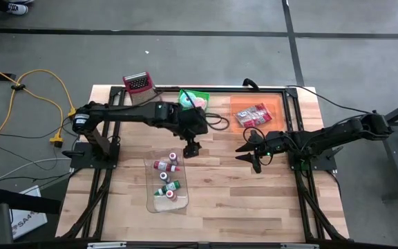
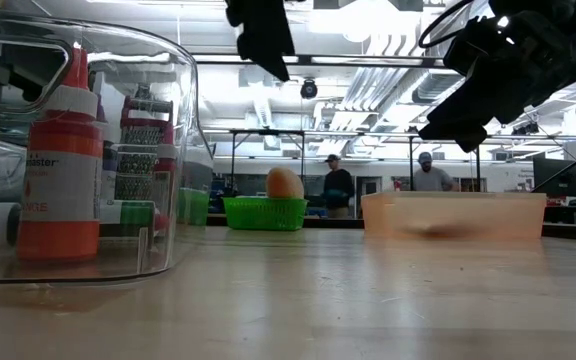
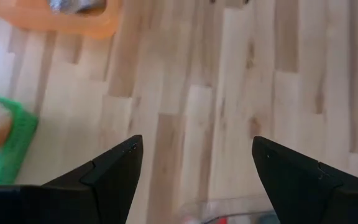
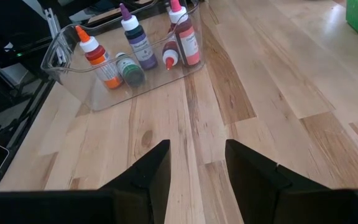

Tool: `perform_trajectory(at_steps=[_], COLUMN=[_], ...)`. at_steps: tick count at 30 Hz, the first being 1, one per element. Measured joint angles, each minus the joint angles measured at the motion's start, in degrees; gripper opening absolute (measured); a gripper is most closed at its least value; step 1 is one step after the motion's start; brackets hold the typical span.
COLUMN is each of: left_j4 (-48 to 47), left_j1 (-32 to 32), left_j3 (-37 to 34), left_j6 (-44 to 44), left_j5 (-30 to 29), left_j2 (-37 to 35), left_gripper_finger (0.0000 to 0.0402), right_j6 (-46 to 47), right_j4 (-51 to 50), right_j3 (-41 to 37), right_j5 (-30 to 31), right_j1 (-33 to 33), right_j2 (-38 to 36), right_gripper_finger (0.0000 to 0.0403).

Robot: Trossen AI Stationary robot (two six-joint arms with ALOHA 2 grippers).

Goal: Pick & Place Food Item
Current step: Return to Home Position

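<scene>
Green basket: upper middle of the high view, at the table's far edge
Donut: a pale rounded top rising above the basket rim in the low view; from above there is only a blue and pink blur inside the basket, so the number is hard to tell
Left gripper: centre of the high view, just above the clear container; its wrist view shows the fingers spread wide over bare wood, nothing between them
Right gripper: right of centre, below the orange bin; fingers parted by a narrower gap, holding nothing
Writing: the orange bottle has a label cut off at the bottle's left, only "aster" and "ANGE" readable
Bin contents: a dark smudge through the wall in the low view; red and silver packets from above
Low view only: two people standing far behind the table; both arms cropped by the top edge
</scene>
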Motion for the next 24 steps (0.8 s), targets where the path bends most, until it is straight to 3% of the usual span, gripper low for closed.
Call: perform_trajectory(at_steps=[6, 24], left_j4=[6.90, 42.72], left_j1=[-2.12, -5.18], left_j3=[-6.91, -46.30], left_j6=[-1.46, -5.61], left_j5=[-2.10, -7.94], left_j2=[-5.15, -31.08], left_gripper_finger=[0.0295, 0.0295], right_j6=[0.00, 0.00], right_j4=[-0.32, -0.10], right_j3=[0.00, 0.00], right_j5=[-0.02, -0.02], right_j1=[0.01, 0.01], right_j2=[0.01, -0.01], right_gripper_finger=[0.0142, 0.0142])
